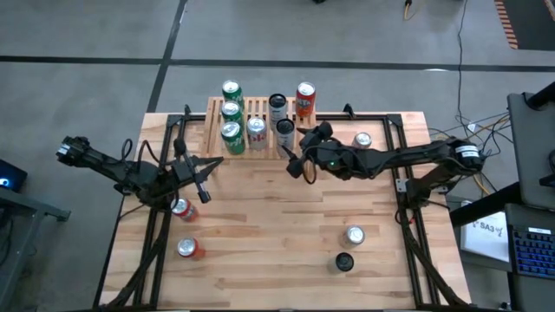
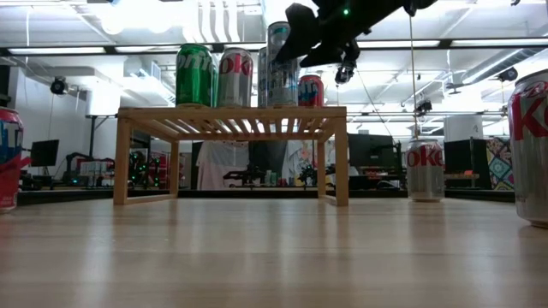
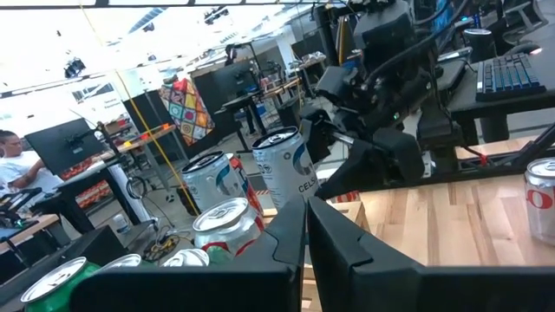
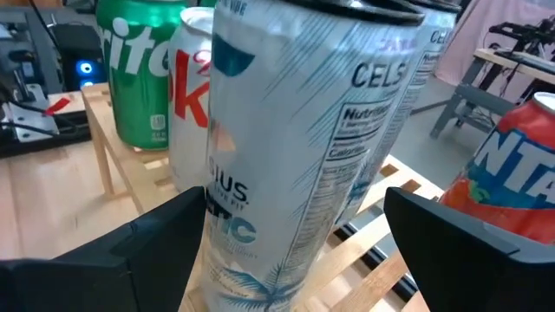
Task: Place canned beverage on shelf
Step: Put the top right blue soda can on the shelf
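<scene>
The shelf (image 1: 251, 121) is a low light-wood slatted rack at the table's far edge, also in the low view (image 2: 231, 120). It carries green, silver and orange cans. A tall white Celsius can (image 4: 286, 156) stands on the slats at the shelf's near right (image 1: 284, 130). My right gripper (image 4: 295, 225) is open, with one finger on either side of that can's lower half; it also shows in the high view (image 1: 299, 149) and the low view (image 2: 325, 43). I cannot tell whether a finger touches the can. My left gripper (image 1: 204, 186) is shut and empty, left of the shelf.
Loose cans stand on the table: two red ones at the near left (image 1: 180, 208) (image 1: 188, 249), a silver one (image 1: 354, 234) and a dark-topped one (image 1: 344, 260) at the near right, and a silver one (image 1: 362, 139) right of the shelf. Black frame rails run along both table sides.
</scene>
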Motion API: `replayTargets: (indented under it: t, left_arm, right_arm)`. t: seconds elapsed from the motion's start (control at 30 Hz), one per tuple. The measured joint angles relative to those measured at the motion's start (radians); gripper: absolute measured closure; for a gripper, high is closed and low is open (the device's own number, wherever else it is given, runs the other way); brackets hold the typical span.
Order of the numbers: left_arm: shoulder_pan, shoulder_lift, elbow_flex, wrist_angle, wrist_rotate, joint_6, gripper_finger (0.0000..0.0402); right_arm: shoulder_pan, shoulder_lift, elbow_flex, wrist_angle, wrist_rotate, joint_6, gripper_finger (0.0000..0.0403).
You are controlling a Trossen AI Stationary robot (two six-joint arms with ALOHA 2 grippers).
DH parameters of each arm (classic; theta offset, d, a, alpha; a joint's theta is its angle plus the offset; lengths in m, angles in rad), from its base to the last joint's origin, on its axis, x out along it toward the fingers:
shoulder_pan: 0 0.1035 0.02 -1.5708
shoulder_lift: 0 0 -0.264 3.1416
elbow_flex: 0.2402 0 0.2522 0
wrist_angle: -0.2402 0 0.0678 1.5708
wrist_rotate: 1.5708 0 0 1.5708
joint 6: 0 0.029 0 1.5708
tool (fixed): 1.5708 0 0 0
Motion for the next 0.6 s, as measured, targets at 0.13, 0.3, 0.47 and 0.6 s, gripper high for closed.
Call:
replayTargets:
  t: [0.13, 0.3, 0.47, 0.6]
  left_arm:
    - [0.000, 0.000, 0.000, 0.000, 0.000, 0.000, 0.0401]
    - [0.000, 0.000, 0.000, 0.001, 0.000, 0.000, 0.0401]
    - [0.000, 0.002, 0.000, 0.003, 0.001, 0.000, 0.0401]
    - [0.000, 0.002, 0.000, 0.003, 0.002, 0.001, 0.0401]
  right_arm:
    - [-0.007, 0.007, 0.000, 0.016, -0.007, -0.002, 0.0060]
    - [-0.010, 0.007, 0.000, 0.054, -0.035, -0.008, 0.0060]
    - [-0.016, 0.018, 0.001, 0.075, -0.068, -0.010, 0.0060]
    - [-0.025, 0.050, 0.001, 0.102, -0.083, -0.024, 0.0061]
